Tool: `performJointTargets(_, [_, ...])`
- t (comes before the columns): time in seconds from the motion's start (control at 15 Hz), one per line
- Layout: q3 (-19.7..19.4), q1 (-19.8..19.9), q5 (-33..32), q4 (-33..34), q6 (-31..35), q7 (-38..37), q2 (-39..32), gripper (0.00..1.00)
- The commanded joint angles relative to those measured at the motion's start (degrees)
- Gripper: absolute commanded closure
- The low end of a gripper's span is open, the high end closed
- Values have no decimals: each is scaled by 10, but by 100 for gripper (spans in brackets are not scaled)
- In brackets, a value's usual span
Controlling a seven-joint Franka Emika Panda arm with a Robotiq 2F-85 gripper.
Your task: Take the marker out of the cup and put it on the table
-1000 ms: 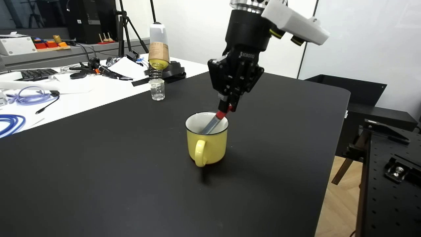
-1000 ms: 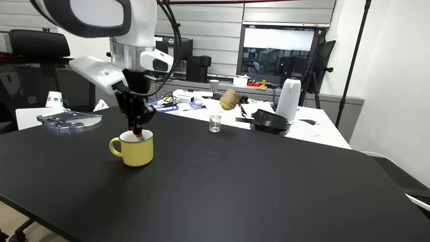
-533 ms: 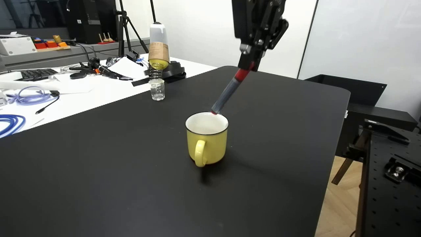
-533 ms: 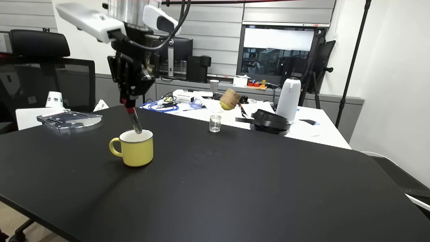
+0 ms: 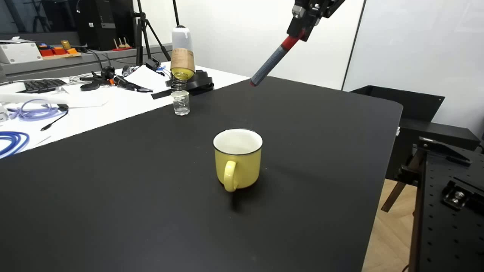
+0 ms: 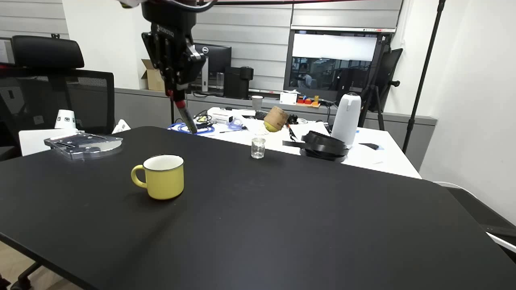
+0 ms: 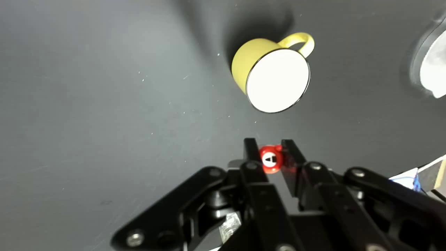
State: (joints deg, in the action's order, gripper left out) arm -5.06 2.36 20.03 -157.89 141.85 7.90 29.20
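The marker, with a red end and a grey-blue body, is held in the air by my gripper. It shows in both exterior views (image 5: pixel 269 66) (image 6: pixel 188 119), tilted, its free end pointing down. My gripper (image 5: pixel 298 34) (image 6: pixel 176 94) is shut on the red end; in the wrist view the fingers (image 7: pixel 270 150) hold the marker's red end (image 7: pixel 270 164) between them. The yellow cup (image 5: pixel 242 170) (image 6: pixel 165 183) (image 7: pixel 252 57) stands upright on the black table (image 5: pixel 132 211) (image 6: pixel 302 221) (image 7: pixel 104 104), its white inside empty. Marker and gripper are above and apart from the cup.
A clear bottle (image 5: pixel 181 102) (image 6: pixel 258 149) stands near the black table's edge. Beyond it is a white table (image 5: pixel 113 102) with cables and a black headset-like thing (image 6: pixel 322 147). A clear slab (image 6: pixel 84 144) lies at the table's far corner.
My gripper has risen with the marker held, drawing it up out of the cup and away from it. The marker is still tilted. The cup has not moved.
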Motion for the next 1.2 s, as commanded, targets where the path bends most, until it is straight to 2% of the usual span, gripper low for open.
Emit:
performJointTargets(0.0, [-8, -9, -8, -9, 118, -7, -60, 95])
performJointTargets(0.33, [-30, -49, 19, -6, 243, 5, -188, 95])
performJointTargets(0.47, [-24, -55, 41, 5, 284, 16, -241, 95])
performJointTargets(0.73, [-18, -77, 106, 35, 340, 53, -313, 95])
performJointTargets(1.0, [12, -73, 157, 74, 362, 94, -362, 95])
performJointTargets(1.07, [16, -69, 158, 82, 356, 100, -374, 54])
performJointTargets(1.13, [20, -65, 160, 89, 348, 104, -384, 53])
